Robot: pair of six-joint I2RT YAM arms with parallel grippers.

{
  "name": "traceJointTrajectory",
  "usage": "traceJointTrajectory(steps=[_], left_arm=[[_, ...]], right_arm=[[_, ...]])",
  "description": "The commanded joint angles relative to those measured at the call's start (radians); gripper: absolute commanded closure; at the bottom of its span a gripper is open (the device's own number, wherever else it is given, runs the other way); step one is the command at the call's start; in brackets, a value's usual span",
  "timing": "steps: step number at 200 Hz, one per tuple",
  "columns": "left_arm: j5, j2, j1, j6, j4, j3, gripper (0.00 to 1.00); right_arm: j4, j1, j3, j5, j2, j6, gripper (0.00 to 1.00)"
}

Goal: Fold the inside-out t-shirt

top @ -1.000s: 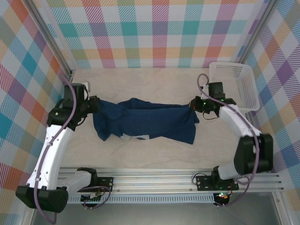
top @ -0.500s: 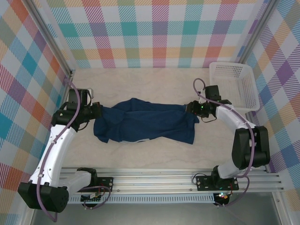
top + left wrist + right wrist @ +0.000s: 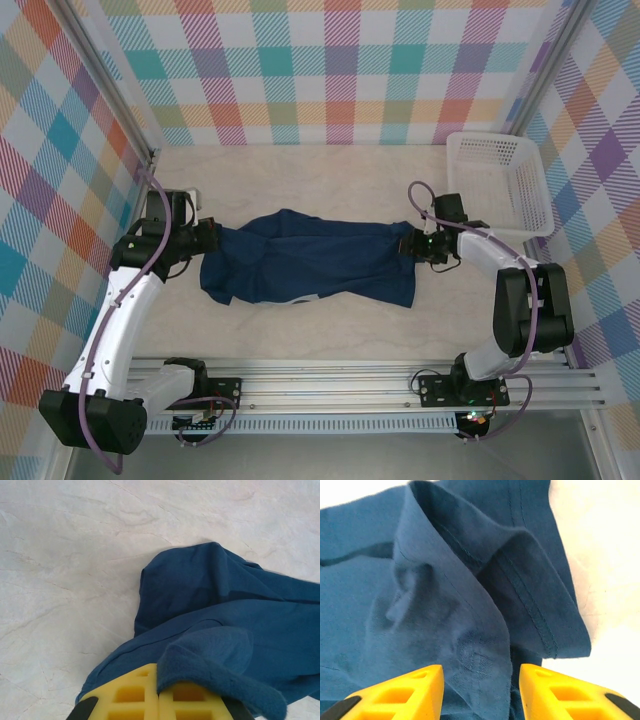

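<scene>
Jaws on your left arm point(image 3: 115, 320) are clamped shut on the left end of the inside-out t-shirt point(image 3: 310, 265), which lies bunched lengthwise across the middle of the table point(image 3: 330, 180). That arm stretches forward, wrist turned inward. Your right arm point(image 3: 482, 248) folds at the elbow, forearm reaching left, its jaws parted over the shirt's right hem.

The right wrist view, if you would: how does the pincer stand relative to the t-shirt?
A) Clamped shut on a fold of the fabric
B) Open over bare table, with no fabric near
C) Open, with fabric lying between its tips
C: the right pincer has its two yellow tips well apart, and the t-shirt lies loose across the gap.
</scene>
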Motion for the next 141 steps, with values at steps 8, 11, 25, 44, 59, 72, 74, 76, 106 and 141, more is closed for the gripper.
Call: traceJointTrajectory(steps=[8, 11, 25, 44, 59, 72, 74, 76, 106, 141], left_arm=[[0.016, -0.018, 0.015, 0.008, 0.029, -0.008, 1.0], [0.016, -0.02, 0.015, 0.008, 0.029, -0.008, 1.0], [0.014, -0.018, 0.015, 0.007, 0.029, -0.01, 1.0], [0.016, -0.019, 0.015, 0.007, 0.029, -0.009, 1.0], [0.016, -0.02, 0.014, 0.008, 0.03, -0.008, 1.0], [0.019, -0.018, 0.015, 0.007, 0.028, -0.007, 1.0], [0.019, -0.018, 0.015, 0.007, 0.029, -0.007, 1.0], [0.019, -0.019, 0.015, 0.007, 0.028, -0.007, 1.0], [0.023, -0.022, 0.015, 0.008, 0.031, -0.008, 1.0], [0.026, -0.02, 0.015, 0.009, 0.032, -0.008, 1.0]], right_arm=[[-0.007, 0.002, -0.025, 0.002, 0.006, -0.019, 0.57], [-0.005, 0.001, -0.026, -0.003, 0.007, -0.018, 0.57], [0.005, 0.004, -0.033, -0.022, 0.013, -0.015, 0.6], [0.009, 0.009, -0.034, -0.028, 0.018, -0.016, 0.65], [0.014, 0.009, -0.036, -0.03, 0.019, -0.015, 0.69], [0.013, 0.009, -0.034, -0.032, 0.025, -0.016, 0.7], [0.013, 0.009, -0.034, -0.032, 0.025, -0.016, 0.7], [0.013, 0.008, -0.034, -0.032, 0.026, -0.015, 0.7], [0.021, 0.011, -0.034, -0.032, 0.035, -0.016, 0.69], [0.026, 0.015, -0.034, -0.033, 0.037, -0.018, 0.74]])
